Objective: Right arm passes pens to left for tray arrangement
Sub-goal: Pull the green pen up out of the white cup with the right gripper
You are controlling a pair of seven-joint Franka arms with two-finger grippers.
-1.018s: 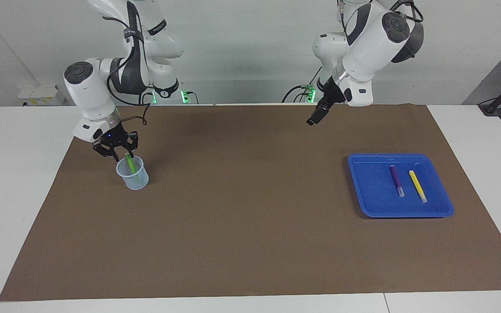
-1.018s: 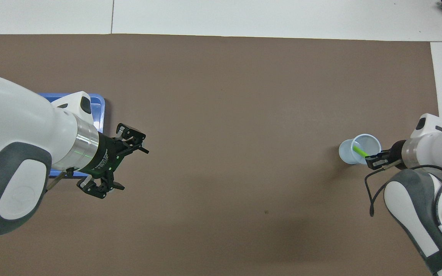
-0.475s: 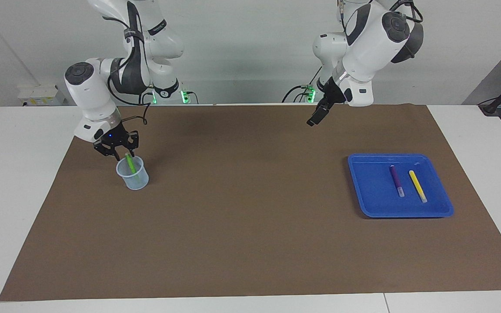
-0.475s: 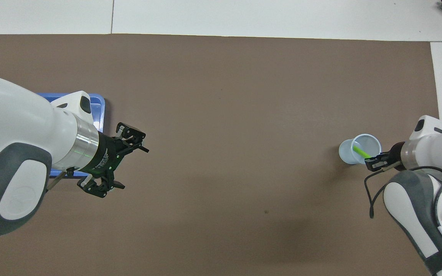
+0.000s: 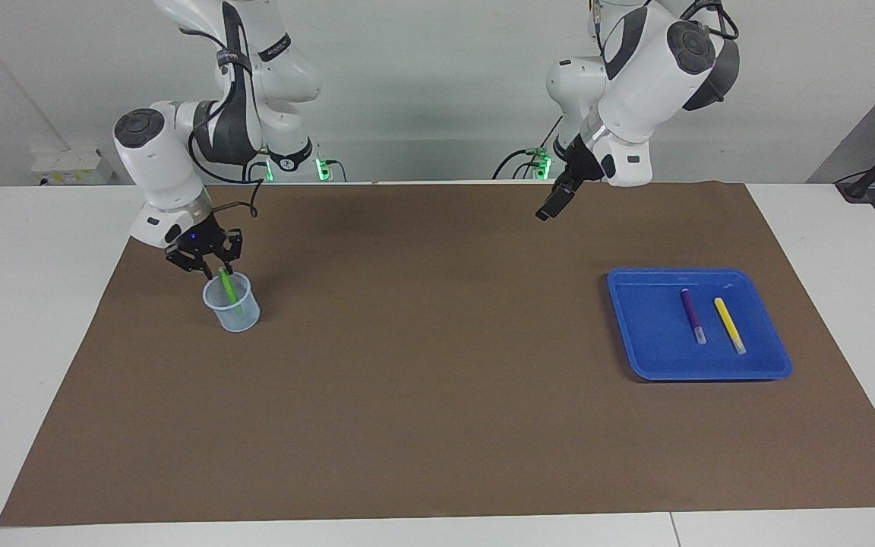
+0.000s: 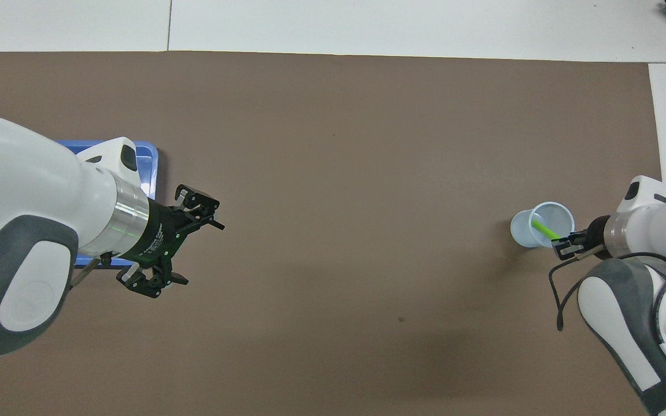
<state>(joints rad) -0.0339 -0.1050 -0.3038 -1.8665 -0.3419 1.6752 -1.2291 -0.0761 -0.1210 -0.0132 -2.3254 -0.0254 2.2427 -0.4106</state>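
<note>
Pens are split: purple pen (image 5: 693,314) and yellow pen (image 5: 729,324) lie side by side in the tray (image 5: 639,334), while the green pen (image 5: 229,288) leans in the cup (image 5: 233,311), well apart from the tray. I have the right gripper (image 5: 206,267) closing on its upper end; grip unconfirmed. Left gripper (image 6: 178,241) waits with fingers wide, over mat (image 5: 422,365) near the tray. Between cup and tray the mat gives room for a handover.

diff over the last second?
Right gripper narrowed its fingers around the top of the green pen standing in the cup; a firm grip isn't clear yet. Unchanged: left gripper waits open above the mat, purple pen and yellow pen lie in the tray.
</note>
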